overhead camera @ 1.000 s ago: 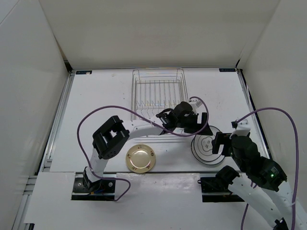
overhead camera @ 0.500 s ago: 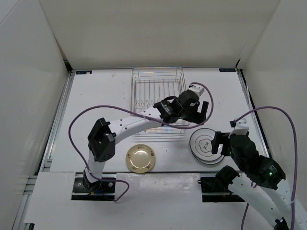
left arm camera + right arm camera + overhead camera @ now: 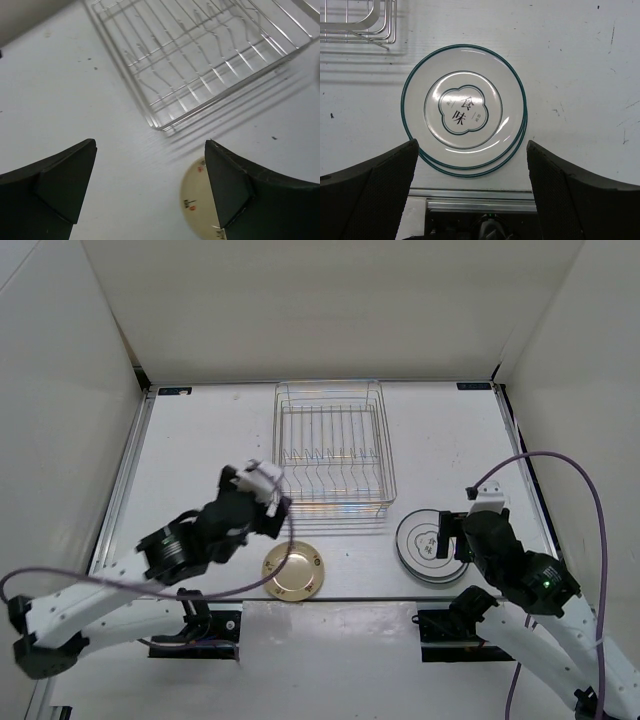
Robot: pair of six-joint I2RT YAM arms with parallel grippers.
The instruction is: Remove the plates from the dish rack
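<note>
The silver wire dish rack (image 3: pixel 331 445) stands at the back middle of the table with no plate in it; its near corner shows in the left wrist view (image 3: pixel 200 60). The tan plate (image 3: pixel 293 571) lies flat near the front edge, partly behind a finger in the left wrist view (image 3: pixel 197 197). Two white plates with dark rings (image 3: pixel 428 543) lie stacked at the front right, clear in the right wrist view (image 3: pixel 465 109). My left gripper (image 3: pixel 262 492) is open and empty, left of the rack. My right gripper (image 3: pixel 452 540) is open and empty over the stack's near edge.
White walls enclose the table on three sides. A metal rail (image 3: pixel 470 197) runs along the table's front edge just below the stacked plates. Purple cables loop from both arms (image 3: pixel 560 465).
My left arm has pulled back from the rack's right front corner to near its left front corner. The second white plate now lies on the first. The right arm barely moved.
</note>
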